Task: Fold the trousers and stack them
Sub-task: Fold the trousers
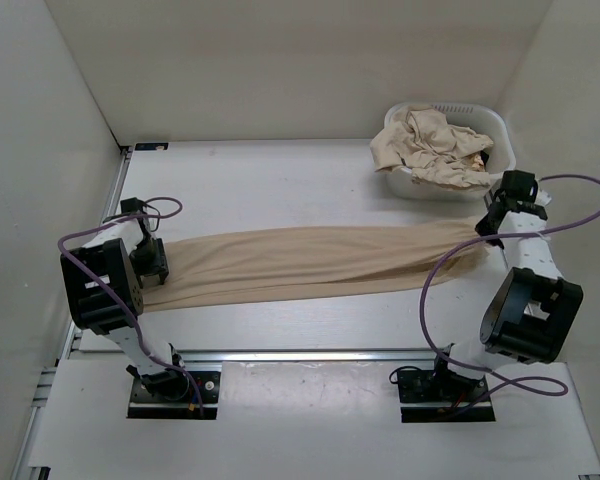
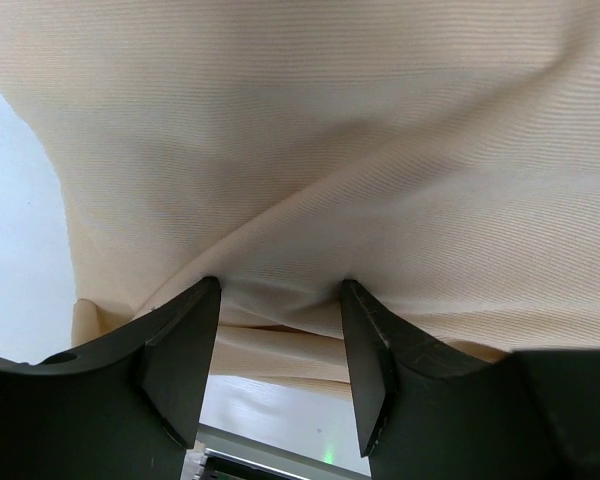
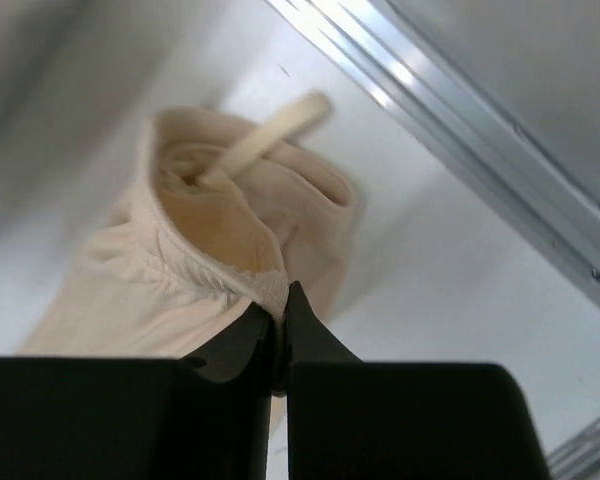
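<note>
White bench (image 1: 280,170), tan trousers (image 1: 300,262) stretched across the middle. Left gripper (image 2: 280,295) wide apart with cloth between; right gripper (image 3: 280,305) clamped tight on trousers.

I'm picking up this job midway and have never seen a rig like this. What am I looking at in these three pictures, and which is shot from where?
These are two robot arms bolted at the near edge of a table. The top picture looks down from above and behind them: the left claw and right claw sit at opposite ends of beige trousers stretched across it. A basket of more clothes stands far right. The other two pictures come from cameras on each wrist. The right claw is shut on the waistband. The left claw's fingers straddle cloth, but whether they pinch it is unclear.
</note>
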